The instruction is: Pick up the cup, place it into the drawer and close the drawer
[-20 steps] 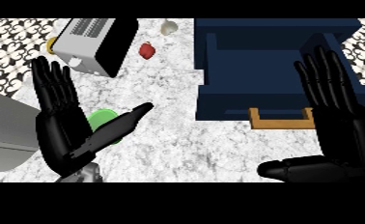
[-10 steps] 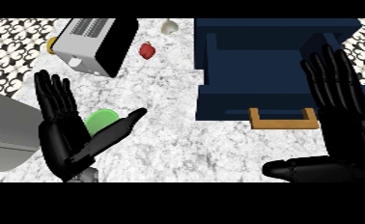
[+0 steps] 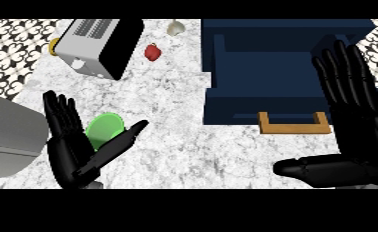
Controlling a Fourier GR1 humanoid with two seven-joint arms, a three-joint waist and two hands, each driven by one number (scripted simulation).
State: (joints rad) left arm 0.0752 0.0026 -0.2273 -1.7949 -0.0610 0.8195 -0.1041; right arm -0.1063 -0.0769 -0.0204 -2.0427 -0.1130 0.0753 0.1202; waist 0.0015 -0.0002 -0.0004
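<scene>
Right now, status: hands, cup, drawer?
Both hands open: left hand beside the green cup, right hand by the drawer. Cup on counter, not held. Drawer open, nothing blocking.

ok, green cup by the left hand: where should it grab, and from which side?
Probably the side wall just under the rim. The cup lies in the gap between the open left hand's fingers and thumb, partly hidden by them, but its rim and open mouth are clear. Come from the left, where the palm already faces it, and curl the fingers round.
</scene>
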